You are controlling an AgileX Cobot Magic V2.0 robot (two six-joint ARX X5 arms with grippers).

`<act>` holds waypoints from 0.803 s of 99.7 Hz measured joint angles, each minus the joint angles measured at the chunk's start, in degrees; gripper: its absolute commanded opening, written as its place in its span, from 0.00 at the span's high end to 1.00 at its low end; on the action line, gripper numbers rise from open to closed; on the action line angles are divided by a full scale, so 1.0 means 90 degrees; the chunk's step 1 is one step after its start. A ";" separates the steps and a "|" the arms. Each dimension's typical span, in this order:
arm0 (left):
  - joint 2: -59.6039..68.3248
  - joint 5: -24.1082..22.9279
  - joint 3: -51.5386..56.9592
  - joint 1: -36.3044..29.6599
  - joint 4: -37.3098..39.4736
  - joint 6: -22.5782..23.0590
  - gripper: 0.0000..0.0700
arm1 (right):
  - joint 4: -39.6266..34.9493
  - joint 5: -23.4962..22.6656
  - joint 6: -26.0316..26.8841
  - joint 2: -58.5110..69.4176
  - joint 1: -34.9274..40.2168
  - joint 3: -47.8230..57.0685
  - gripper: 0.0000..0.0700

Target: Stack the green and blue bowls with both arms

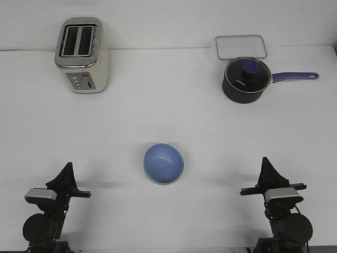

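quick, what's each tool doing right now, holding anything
Left tool: holding nothing, fingers together in a point, looks closed.
Right tool: holding nothing, also looks closed.
Both are clear of the blue bowl.

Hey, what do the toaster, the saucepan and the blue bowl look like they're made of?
Toaster: seemingly brushed metal, silver-grey with a soft sheen, darker slots on top. Saucepan: dark navy body, probably coated metal, with a clear glass-looking lid and a purple handle that may be plastic. Blue bowl: matte, no glare; plastic or ceramic, hard to tell.
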 measured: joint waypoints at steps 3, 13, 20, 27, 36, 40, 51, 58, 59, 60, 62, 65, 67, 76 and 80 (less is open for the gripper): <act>0.0000 0.0000 0.0000 0.0000 0.0002 0.0000 0.98 | 0.0100 0.0000 0.0002 0.0007 0.0000 -0.0083 1.00; 0.0000 0.0000 0.0000 0.0000 0.0000 0.0000 0.98 | 0.0459 -0.0012 0.0002 0.0027 0.0000 -0.0413 1.00; 0.0000 0.0000 0.0000 0.0000 0.0000 0.0000 0.98 | 0.0743 -0.0017 0.0002 0.0027 0.0000 -0.0634 1.00; 0.0000 0.0000 0.0000 0.0000 0.0002 0.0000 0.98 | 0.0709 -0.0015 0.0002 0.0027 0.0000 -0.0661 1.00; 0.0000 0.0000 0.0000 0.0000 0.0002 0.0000 0.98 | 0.0767 -0.0015 0.0002 0.0022 0.0000 -0.0661 1.00; 0.0000 0.0000 0.0000 0.0000 0.0002 0.0000 0.98 | 0.0772 -0.0015 0.0002 0.0022 0.0000 -0.0661 1.00; 0.0000 0.0000 0.0000 0.0000 0.0002 0.0000 0.98 | 0.0775 -0.0015 0.0002 0.0022 0.0000 -0.0661 1.00; 0.0000 0.0000 0.0000 0.0000 0.0002 0.0000 0.98 | 0.0772 -0.0015 0.0002 0.0022 0.0000 -0.0661 1.00; 0.0000 0.0000 0.0000 0.0000 0.0002 0.0000 0.98 | 0.0775 -0.0015 0.0002 0.0022 0.0000 -0.0661 1.00; 0.0000 0.0000 0.0000 0.0000 0.0002 0.0000 0.98 | 0.0772 -0.0015 0.0002 0.0022 0.0000 -0.0661 1.00; 0.0000 0.0000 0.0000 0.0000 0.0002 0.0000 0.98 | 0.0772 -0.0015 0.0002 0.0022 0.0000 -0.0661 1.00; 0.0000 0.0000 0.0000 0.0000 0.0002 0.0000 0.98 | 0.0772 -0.0015 0.0002 0.0022 0.0000 -0.0661 1.00; 0.0000 0.0000 0.0000 0.0000 0.0002 0.0000 0.98 | 0.0772 -0.0015 0.0002 0.0022 0.0000 -0.0661 1.00; 0.0000 0.0000 0.0000 0.0000 0.0002 0.0000 0.98 | 0.0772 -0.0015 0.0002 0.0022 0.0000 -0.0661 1.00; 0.0000 0.0000 0.0000 0.0000 0.0002 0.0000 0.98 | 0.0772 -0.0015 0.0002 0.0022 0.0000 -0.0661 1.00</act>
